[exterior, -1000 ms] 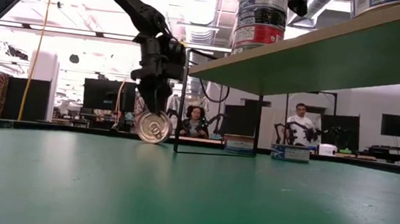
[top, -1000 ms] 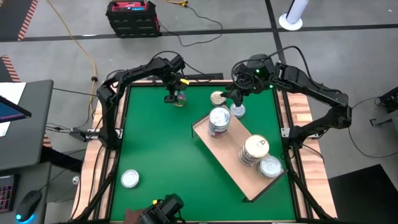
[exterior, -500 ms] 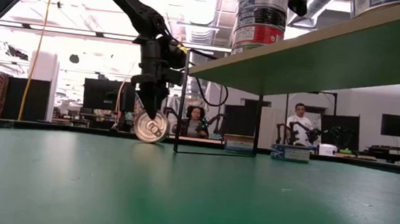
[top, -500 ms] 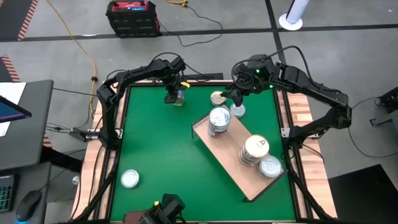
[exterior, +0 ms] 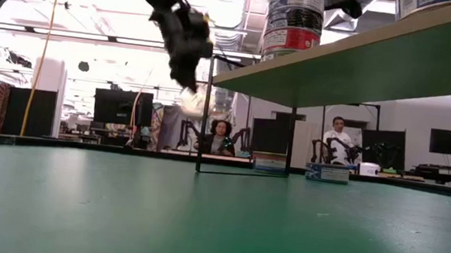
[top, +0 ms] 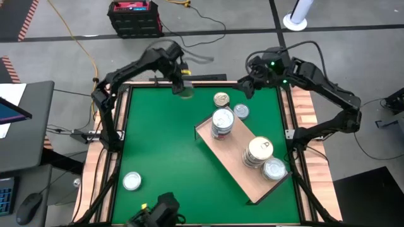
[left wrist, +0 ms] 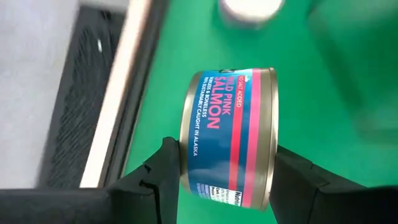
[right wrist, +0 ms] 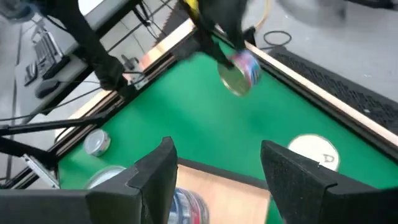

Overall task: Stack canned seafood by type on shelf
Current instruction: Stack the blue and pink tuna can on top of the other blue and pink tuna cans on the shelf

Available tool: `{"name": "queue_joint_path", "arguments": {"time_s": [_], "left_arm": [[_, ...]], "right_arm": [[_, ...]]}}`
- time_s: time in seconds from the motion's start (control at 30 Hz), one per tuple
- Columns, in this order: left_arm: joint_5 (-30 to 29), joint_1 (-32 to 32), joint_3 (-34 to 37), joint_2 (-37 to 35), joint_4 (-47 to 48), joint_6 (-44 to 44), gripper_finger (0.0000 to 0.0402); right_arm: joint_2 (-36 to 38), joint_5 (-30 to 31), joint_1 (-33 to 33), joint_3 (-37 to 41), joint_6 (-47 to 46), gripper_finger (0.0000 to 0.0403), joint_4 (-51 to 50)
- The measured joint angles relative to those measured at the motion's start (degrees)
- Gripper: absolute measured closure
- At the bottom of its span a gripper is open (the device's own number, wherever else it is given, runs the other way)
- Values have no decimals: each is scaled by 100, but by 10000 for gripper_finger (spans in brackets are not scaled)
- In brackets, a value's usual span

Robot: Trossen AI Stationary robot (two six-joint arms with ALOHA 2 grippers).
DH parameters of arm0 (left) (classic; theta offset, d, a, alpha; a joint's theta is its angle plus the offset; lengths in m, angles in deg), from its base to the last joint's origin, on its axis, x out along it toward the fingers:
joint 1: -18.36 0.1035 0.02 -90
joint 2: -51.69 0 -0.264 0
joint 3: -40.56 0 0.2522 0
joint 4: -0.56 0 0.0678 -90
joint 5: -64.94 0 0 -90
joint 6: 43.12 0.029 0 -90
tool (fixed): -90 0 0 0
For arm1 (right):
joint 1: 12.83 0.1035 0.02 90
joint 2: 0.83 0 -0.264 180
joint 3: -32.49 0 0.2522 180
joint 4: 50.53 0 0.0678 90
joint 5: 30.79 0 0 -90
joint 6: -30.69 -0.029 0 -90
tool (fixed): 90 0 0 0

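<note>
My left gripper (top: 184, 85) is near the far edge of the green mat, shut on a blue-labelled salmon can (left wrist: 230, 137) held above the mat, seen blurred in the low view (exterior: 191, 100). My right gripper (top: 247, 88) hangs open and empty over the mat's far right part, its fingers (right wrist: 155, 174) apart. The light-wood shelf (top: 237, 161) lies slantwise right of centre. On it are two stacks of cans (top: 222, 122) (top: 259, 151) and a single can (top: 274, 169). A gold-lidded can (top: 221, 99) and a silver can (top: 240, 111) sit flat on the mat beyond the shelf. My left gripper pinches the salmon can between its two fingers, one finger (left wrist: 166, 163) on one flat end (left wrist: 186, 140) and the other on the opposite flat end (left wrist: 273, 143). The fingers slant down from above. The can is lifted clear of the mat, its label wall facing the wrist camera.
One more silver can (top: 132, 181) lies on the mat near the near left corner. Wood-slat rims (top: 303, 107) border the mat. In the low view the shelf (exterior: 364, 65) stands raised on thin legs. People sit in the room beyond the table.
My left gripper has shut on the salmon can, which stood on its edge on the mat, then risen with it and rolled its wrist. The can is now lifted clear. My right gripper has drifted a little toward the table's far right corner, still open.
</note>
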Motion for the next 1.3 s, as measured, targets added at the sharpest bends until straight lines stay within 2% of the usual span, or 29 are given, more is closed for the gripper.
{"name": "queue_joint_path", "arguments": {"time_s": [0.13, 0.23, 0.4, 0.57, 0.7, 0.83, 1.0, 1.3], "left_arm": [[943, 43, -336, -327, -639, -1445, 220], [1802, -28, -552, -515, -1208, -2442, 220], [2131, -477, -595, -840, -2491, -3517, 220], [1692, -1056, -597, -1111, -3311, -3701, 220], [1253, -1421, -597, -1161, -3719, -3690, 220], [980, -1693, -597, -1174, -3913, -3526, 220], [716, -1849, -597, -1178, -4073, -3501, 218], [846, -2019, -597, -1167, -4301, -3600, 217]], "right_arm": [[6, -446, -110, 0, 222, 148, -75], [9, -666, -111, 0, 605, 148, 286], [9, -865, -205, 0, 833, 148, 1006], [9, -1588, -458, 0, 846, 143, 1264], [57, -1769, -556, 7, 958, 126, 1214], [58, -1677, -392, 7, 1133, 103, 1377], [67, -981, -180, 9, 1330, 82, 1407], [52, -869, -12, 4, 1570, 86, 2029]]}}
